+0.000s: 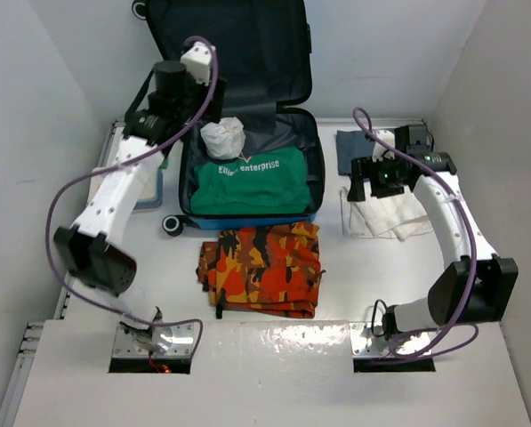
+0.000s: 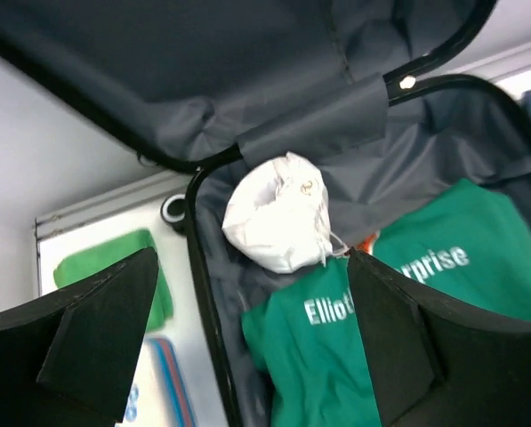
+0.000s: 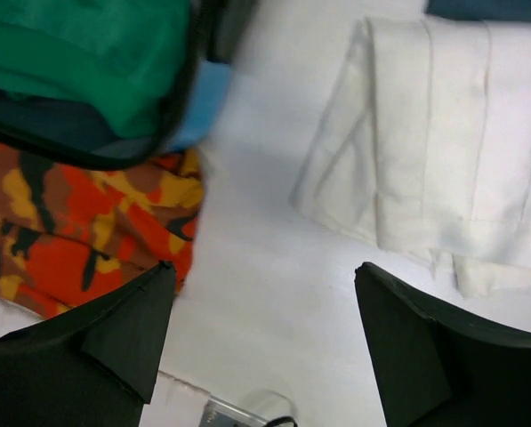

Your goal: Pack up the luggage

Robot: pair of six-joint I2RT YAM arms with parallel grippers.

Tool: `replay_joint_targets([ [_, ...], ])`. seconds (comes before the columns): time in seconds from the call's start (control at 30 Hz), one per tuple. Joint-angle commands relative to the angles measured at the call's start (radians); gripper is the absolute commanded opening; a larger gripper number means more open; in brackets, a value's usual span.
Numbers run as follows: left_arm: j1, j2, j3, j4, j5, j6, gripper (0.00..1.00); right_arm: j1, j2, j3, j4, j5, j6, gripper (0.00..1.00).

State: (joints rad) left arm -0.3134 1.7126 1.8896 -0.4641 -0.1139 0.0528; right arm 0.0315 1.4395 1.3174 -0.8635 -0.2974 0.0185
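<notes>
The white, smooth tabletop [image 1: 354, 285] carries everything. The luggage [image 1: 247, 44] lies open at its far middle, directly ahead of the left jaws: a rounded hard case whose raised lid leans on the back wall. It is lined in slack dark grey fabric and has a bright-blue shell edge and a black wheel [image 1: 171, 225] at the near corner. The left jaws are spread wide with nothing between them, held over the case's far left corner. A folded camouflage garment [image 1: 261, 267], soft and blotched in orange, red, yellow and black, lies on the tabletop just outside the case, beside one of the right jaws. A green knit T-shirt [image 1: 252, 182] with white lettering fills the case floor, below and beyond the left jaws. The right jaws are likewise spread and empty over bare tabletop. Beside their other finger lies a cream cloth [image 1: 390, 218] folded into flat pleats, with a dark blue folded cloth [image 1: 354, 149] touching its far edge. A crumpled white bundle [image 2: 278, 213], lumpy and roundish, sits in the gap ahead of the left jaws, resting on the grey lining beside the shirt. A small green cloth [image 2: 114, 267] lies outside the case, past the left jaws' outer finger.
</notes>
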Motion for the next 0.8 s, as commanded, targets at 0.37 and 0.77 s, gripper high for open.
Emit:
replay_joint_targets([
  [0.37,0.037,-0.384,-0.544,0.018,0.094,-0.188,0.90,-0.139,0.051,-0.271,0.332,0.337,-0.042,0.98],
  [0.77,0.077,-0.384,-0.555,0.008,0.094,-0.179,0.90,-0.073,0.352,-0.153,0.441,0.428,-0.011,1.00],
])
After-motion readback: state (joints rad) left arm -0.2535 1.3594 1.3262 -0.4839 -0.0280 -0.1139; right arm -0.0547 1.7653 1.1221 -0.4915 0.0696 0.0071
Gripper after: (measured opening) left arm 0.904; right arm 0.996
